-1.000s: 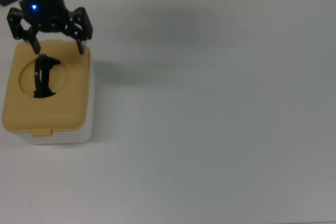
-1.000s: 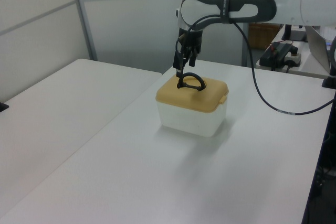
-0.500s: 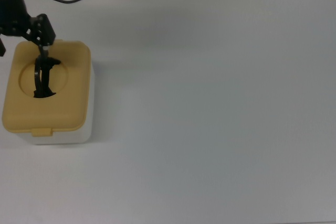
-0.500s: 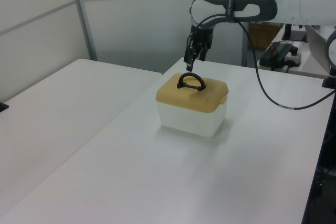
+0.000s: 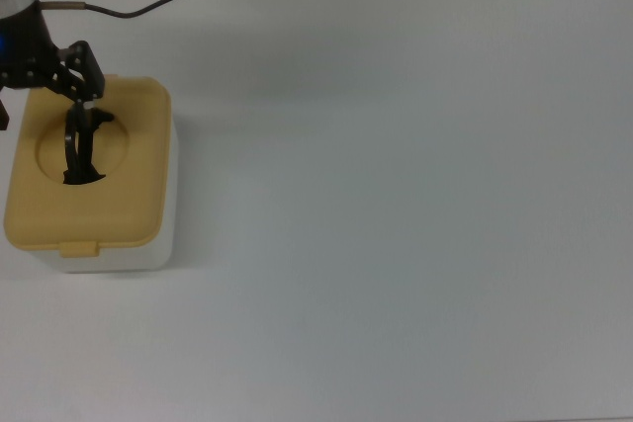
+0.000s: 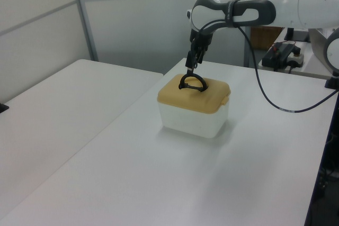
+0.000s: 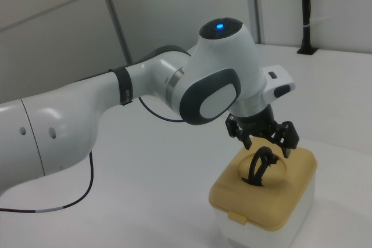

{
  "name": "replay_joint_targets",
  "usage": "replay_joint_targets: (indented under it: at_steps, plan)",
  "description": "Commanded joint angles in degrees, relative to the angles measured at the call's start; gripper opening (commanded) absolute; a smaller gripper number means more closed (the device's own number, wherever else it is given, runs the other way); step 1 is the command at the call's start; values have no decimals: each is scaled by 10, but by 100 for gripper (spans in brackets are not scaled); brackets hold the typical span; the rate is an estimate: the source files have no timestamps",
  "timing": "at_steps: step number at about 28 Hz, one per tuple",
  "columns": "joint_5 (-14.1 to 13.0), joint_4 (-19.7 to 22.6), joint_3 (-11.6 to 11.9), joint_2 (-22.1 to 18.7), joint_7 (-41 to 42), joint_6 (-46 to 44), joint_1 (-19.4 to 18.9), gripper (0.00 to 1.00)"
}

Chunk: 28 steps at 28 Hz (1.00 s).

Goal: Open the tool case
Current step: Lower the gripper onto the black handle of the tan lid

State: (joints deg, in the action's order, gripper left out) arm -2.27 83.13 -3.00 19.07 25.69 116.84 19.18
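Note:
The tool case (image 5: 109, 195) stands at the top view's left edge, a white box with its mustard-yellow lid (image 7: 279, 193) down. Its black handle (image 5: 79, 143) stands upright in the lid's round recess. My gripper (image 7: 267, 142) hovers open just above the handle's top and the lid's rear part, its fingers spread to either side with nothing between them. In the left view the gripper (image 6: 190, 65) hangs right over the handle (image 6: 192, 82). In the top view the gripper (image 5: 42, 104) is partly cut off by the left edge.
The case sits on a white table (image 5: 396, 205). A black cable (image 5: 148, 5) trails from the arm across the table's far edge. In the left view a second white table (image 6: 58, 104) adjoins on the left, and equipment (image 6: 283, 51) sits behind.
The gripper has shifted from over the lid's rear edge toward the top view's left, then settled slightly nearer the handle. The case and its handle have not moved.

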Motion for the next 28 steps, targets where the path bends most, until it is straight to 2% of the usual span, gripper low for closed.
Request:
replay_joint_targets:
  at_steps: [1, 5, 11, 18, 21, 22, 28]
  plan:
    - [-9, 16, -11, -1, 9, 12, -4, 100]
    - [-10, 19, -13, -1, 3, 12, -4, 100]
    - [-5, 27, -13, -1, -57, 15, -4, 100]
    - [-5, 27, -13, -2, -71, 10, -4, 100]
    - [-5, 28, -13, -2, -71, 8, -3, 90]
    - [-5, 30, -13, -2, -71, 7, -3, 90]
    - [-5, 39, -13, -3, -71, 7, -3, 66]
